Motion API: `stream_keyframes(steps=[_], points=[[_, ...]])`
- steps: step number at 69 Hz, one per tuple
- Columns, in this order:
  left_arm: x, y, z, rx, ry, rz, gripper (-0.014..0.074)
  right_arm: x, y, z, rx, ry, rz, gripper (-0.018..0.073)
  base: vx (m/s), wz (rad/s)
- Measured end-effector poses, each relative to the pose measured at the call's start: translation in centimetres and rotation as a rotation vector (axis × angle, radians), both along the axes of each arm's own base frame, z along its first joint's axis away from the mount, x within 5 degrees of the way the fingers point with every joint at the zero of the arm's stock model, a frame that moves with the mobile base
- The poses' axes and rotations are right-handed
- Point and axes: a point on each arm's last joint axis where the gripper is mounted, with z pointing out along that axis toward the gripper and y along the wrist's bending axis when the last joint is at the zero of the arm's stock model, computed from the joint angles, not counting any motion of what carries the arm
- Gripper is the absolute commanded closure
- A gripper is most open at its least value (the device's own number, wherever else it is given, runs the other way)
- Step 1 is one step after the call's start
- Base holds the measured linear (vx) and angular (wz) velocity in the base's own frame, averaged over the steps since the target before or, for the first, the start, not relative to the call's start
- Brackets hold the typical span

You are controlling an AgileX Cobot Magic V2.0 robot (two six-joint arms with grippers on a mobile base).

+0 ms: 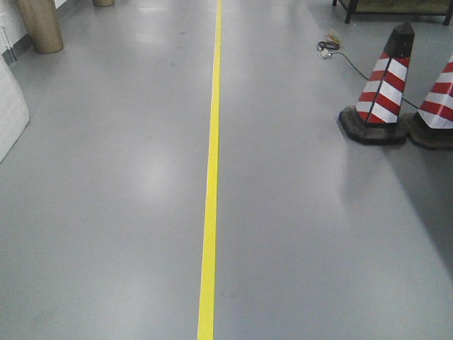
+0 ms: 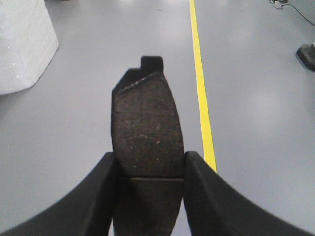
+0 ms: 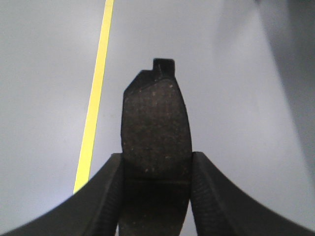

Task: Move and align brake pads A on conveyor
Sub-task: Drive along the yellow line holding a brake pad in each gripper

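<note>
Left gripper (image 2: 150, 172): pinches a pad (image 2: 146, 132) between both fingers, the pad points forward over the grey floor (image 2: 88, 108)
Right gripper (image 3: 156, 169): pinches a second pad (image 3: 155, 128) in the same way
Floor: a yellow line (image 1: 211, 177) runs along it
Far right: two striped cones (image 1: 386, 81)

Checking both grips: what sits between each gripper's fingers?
A brake pad between the left gripper's fingers, left wrist view; another brake pad in the right gripper, right wrist view.
</note>
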Motion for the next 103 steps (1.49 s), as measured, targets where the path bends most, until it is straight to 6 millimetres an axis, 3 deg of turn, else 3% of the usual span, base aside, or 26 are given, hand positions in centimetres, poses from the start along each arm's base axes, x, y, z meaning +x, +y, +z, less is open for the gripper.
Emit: stream_keyframes(steps=[59, 103], points=[[-0.01, 0.01, -0.04, 0.0, 0.003, 0.001, 0.0603, -0.01, -0.02, -0.01, -0.003, 0.001, -0.001, 0.0564, 0.84, -0.04], [-0.01, 0.01, -0.05, 0.0, 0.004, 0.001, 0.0603, 0.0, -0.01, 0.0, -0.002, 0.0, -0.001, 0.0564, 0.6, -0.03]])
